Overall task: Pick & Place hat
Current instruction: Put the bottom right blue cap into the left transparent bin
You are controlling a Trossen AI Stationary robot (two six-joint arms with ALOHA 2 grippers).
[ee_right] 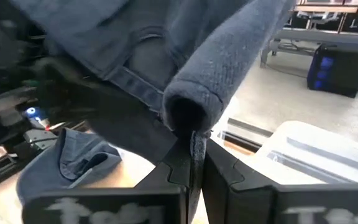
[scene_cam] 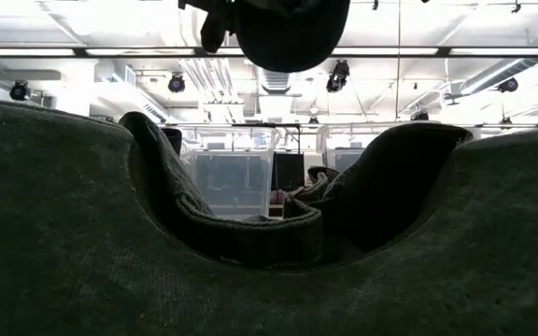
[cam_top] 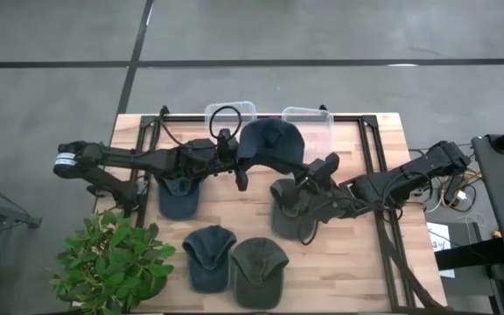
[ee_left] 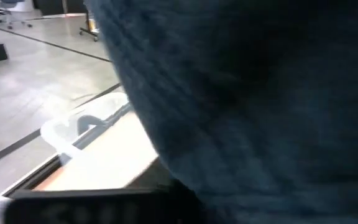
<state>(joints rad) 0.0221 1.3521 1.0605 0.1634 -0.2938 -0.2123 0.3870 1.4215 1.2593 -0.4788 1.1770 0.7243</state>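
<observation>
Filling the low view, a dark green cap [scene_cam: 250, 243] hides the table, while only the right wrist view shows the right gripper [ee_right: 194, 155] pinched shut on the navy cap [cam_top: 269, 144]. Raised between both arms, that cap sits before two clear bins [cam_top: 306, 115] whose contents I cannot tell; the left gripper [cam_top: 234, 162] touches it, fingers hidden.

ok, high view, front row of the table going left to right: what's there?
potted plant → blue cap → olive green cap
</observation>
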